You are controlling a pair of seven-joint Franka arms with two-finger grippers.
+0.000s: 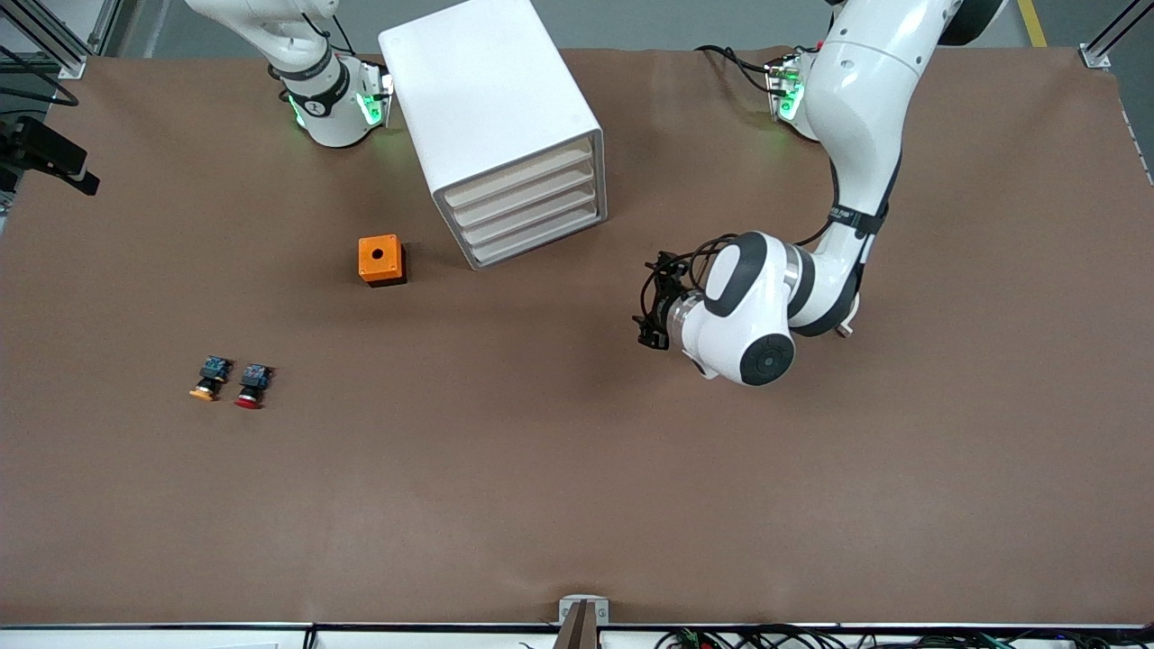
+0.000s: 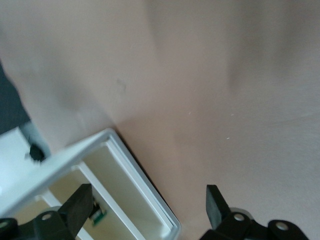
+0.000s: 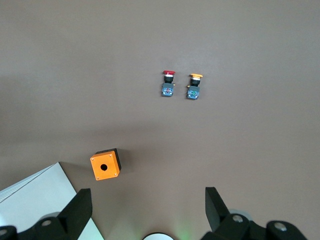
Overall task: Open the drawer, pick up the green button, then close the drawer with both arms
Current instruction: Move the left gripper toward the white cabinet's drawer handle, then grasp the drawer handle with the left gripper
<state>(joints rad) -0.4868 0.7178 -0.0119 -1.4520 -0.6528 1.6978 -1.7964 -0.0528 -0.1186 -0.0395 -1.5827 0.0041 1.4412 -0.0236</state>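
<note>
All four drawers (image 1: 527,209) of the cabinet (image 1: 491,108) are shut, the green button showing through one drawer's front; the left hand (image 1: 651,311), fingers spread and empty, should approach one drawer front squarely, while the right hand (image 3: 145,210), also spread, waits high above the worktop (image 1: 577,469).

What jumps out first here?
The tall white four-drawer cabinet at the table's far edge, all drawers shut. The glossy white left arm's gripper, jaws open, hangs over bare brown table toward the cabinet's front. A small orange box with a hole sits beside the cabinet.
</note>
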